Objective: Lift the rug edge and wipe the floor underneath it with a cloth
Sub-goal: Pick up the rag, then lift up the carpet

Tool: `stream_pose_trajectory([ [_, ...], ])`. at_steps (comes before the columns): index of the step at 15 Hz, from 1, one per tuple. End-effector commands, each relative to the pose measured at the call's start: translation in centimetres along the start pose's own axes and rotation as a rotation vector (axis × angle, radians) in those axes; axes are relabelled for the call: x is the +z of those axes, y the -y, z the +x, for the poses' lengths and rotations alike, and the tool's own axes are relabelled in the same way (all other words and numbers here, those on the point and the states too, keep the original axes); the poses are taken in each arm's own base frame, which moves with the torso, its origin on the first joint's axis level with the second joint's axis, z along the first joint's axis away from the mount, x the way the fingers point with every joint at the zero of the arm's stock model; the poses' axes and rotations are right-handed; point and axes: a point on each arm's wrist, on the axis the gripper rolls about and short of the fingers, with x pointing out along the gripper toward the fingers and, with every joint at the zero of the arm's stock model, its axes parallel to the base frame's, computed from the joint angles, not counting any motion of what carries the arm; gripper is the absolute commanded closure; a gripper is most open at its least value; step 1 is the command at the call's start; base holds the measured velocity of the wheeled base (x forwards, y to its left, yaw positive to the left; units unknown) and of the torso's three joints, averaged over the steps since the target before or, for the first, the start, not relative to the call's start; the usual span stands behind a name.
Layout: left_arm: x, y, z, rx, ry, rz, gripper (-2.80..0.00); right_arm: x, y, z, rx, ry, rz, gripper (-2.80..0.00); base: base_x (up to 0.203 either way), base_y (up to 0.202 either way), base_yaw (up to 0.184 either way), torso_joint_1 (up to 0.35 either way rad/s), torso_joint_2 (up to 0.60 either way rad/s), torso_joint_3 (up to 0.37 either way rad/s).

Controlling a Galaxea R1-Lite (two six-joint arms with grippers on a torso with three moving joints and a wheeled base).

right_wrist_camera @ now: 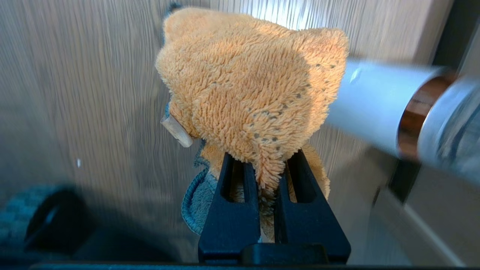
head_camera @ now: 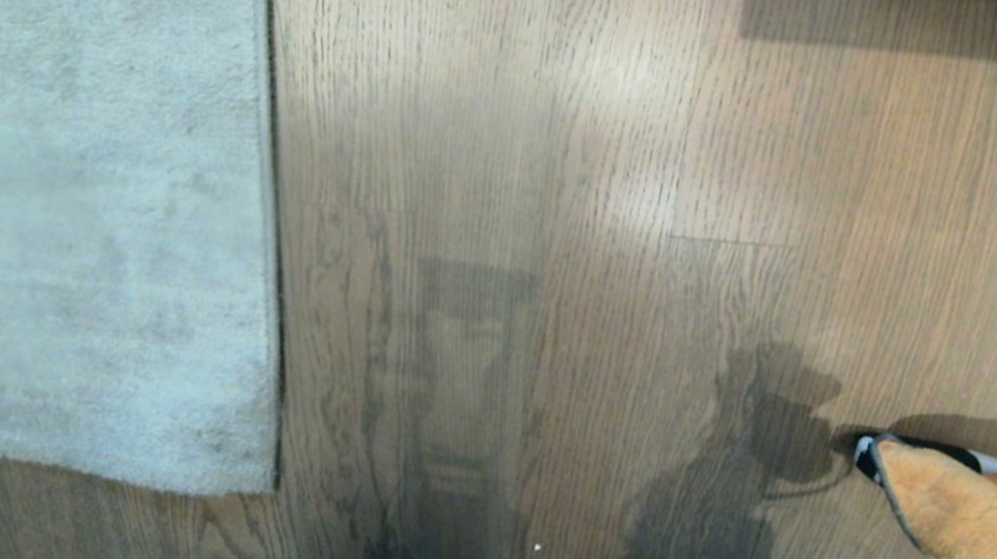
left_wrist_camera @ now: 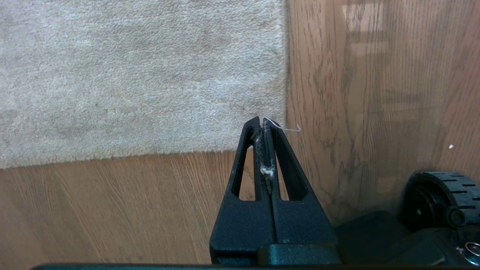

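Overhead, I see short-pile rug edge (head_camera: 269,213) flat at nine o'clock, wood-grain floor (head_camera: 574,182), fuzzy orange cloth (right_wrist_camera: 247,90) pinched in right gripper (right_wrist_camera: 267,165) at four, wrist-only: left gripper (left_wrist_camera: 264,129) closed, empty, lint-flecked.

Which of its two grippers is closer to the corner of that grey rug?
Left. The left gripper, shut and empty, sits just off the rug edge at its corner. The right gripper, shut on the cloth, is far across the floor on the robot's right.

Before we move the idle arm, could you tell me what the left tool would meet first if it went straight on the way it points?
Judging from its wrist view, the shut left tool points down at the rug edge near the corner, so probably the rug; depth is unclear, and it might land on the floor beside it.
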Motion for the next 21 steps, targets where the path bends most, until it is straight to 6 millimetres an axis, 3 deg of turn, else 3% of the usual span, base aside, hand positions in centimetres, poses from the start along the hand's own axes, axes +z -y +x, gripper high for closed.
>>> stream_pose_trajectory([
  [1,0.0,0.0,0.0,0.000,0.000,0.001,0.00,-0.9,-0.1,-0.3,-0.026,-0.068,-0.004,0.00,0.000,0.000,0.000,0.000,0.00,0.000],
  [4,0.0,0.0,0.0,0.000,0.000,0.001,0.00,-1.7,-0.2,-0.6,-0.055,-0.127,-0.004,0.00,0.000,0.000,0.000,0.000,0.00,0.000],
  [12,0.0,0.0,0.0,0.000,0.000,0.001,0.00,-3.1,-0.4,-2.3,-0.001,-0.045,-0.006,0.00,0.000,0.000,0.000,0.000,0.00,0.000],
  [21,0.0,0.0,0.0,0.000,0.000,0.001,0.00,-3.2,-0.5,-2.5,0.003,-0.024,-0.001,0.00,0.000,0.000,0.000,0.000,0.00,0.000],
])
